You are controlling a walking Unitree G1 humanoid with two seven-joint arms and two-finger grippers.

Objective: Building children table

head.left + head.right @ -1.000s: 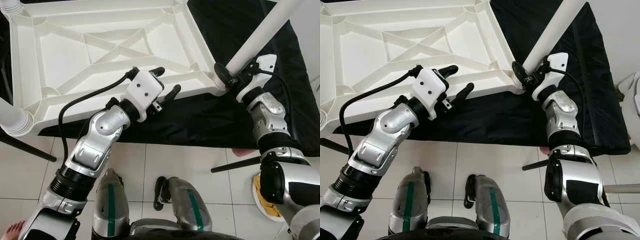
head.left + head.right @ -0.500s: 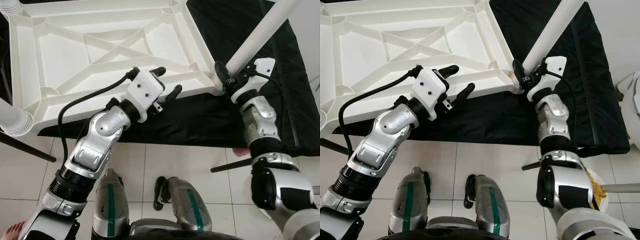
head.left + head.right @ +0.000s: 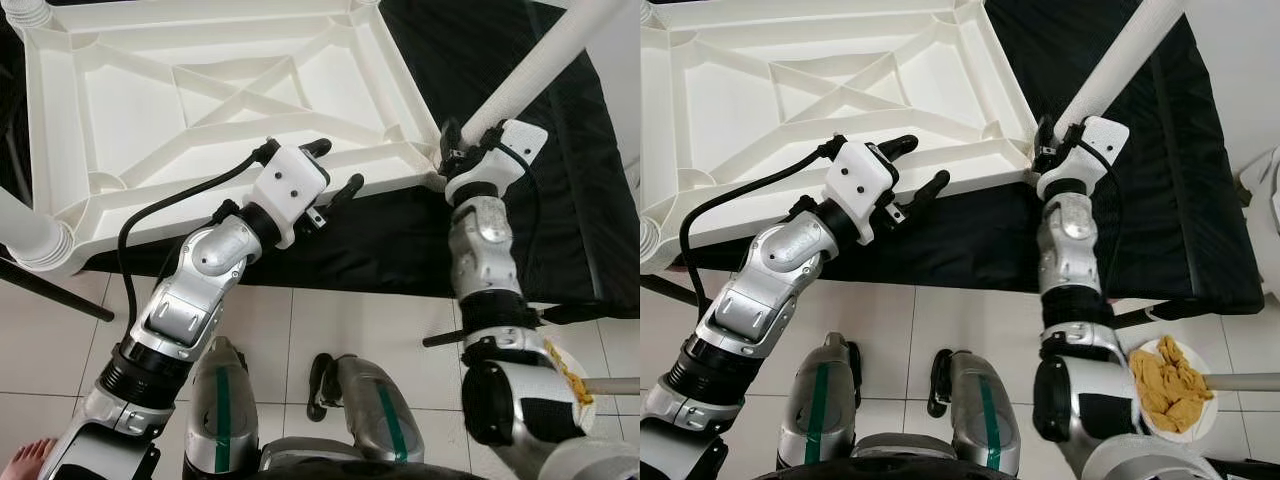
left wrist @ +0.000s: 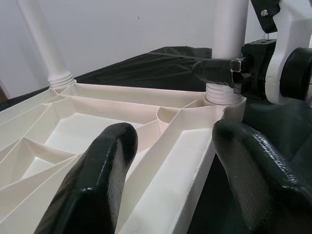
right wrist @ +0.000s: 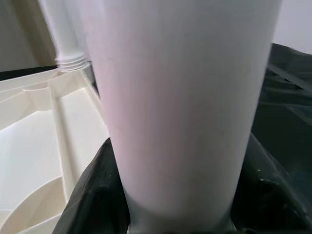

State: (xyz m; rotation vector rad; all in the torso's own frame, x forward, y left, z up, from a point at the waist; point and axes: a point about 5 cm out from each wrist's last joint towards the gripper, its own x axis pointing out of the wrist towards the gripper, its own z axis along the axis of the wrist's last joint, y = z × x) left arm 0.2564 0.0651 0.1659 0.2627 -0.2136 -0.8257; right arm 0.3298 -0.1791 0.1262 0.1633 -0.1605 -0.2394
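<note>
- At the near right corner of the upturned tabletop point(image 3: 200, 110), the right hand point(image 3: 462, 150) is clenched around a white table leg point(image 3: 530, 75), low on the shaft, just above the corner socket.
- The right wrist view shows the black fingers point(image 5: 92, 195) wrapped on both sides of the leg, with bare shaft filling the space between them.
- The left hand point(image 3: 335, 170) is released: its two fingers stand apart, straddling the near rim of the tabletop, one finger over the ribbed inside and one outside the rim. Whether either finger touches the rim cannot be told.
- The tabletop lies underside up on a black cloth point(image 3: 470, 60), its ribs and diagonal braces exposed. Other legs point(image 3: 25, 235) already stand in the near left corner and the far corners.
- Judged step: seating or turning the leg into its socket, with most of the assembly already done.
- Risk: the leg leans away from the tabletop in the eye views. Pushing or twisting it off-axis could jam the ribbed collar or leave the leg crooked.
- Risk: with the left hand not gripping the rim, the light tabletop could slide or rotate on the cloth under the right hand's torque.
- View difference: the left wrist view shows the ribbed collar point(image 4: 222, 92) at the foot of the leg, resting at the socket mouth, which the eye views hide behind the right hand.
- View difference: the right eye view shows a crumpled yellow cloth on a round white base on the tiled floor point(image 3: 970, 330).
</note>
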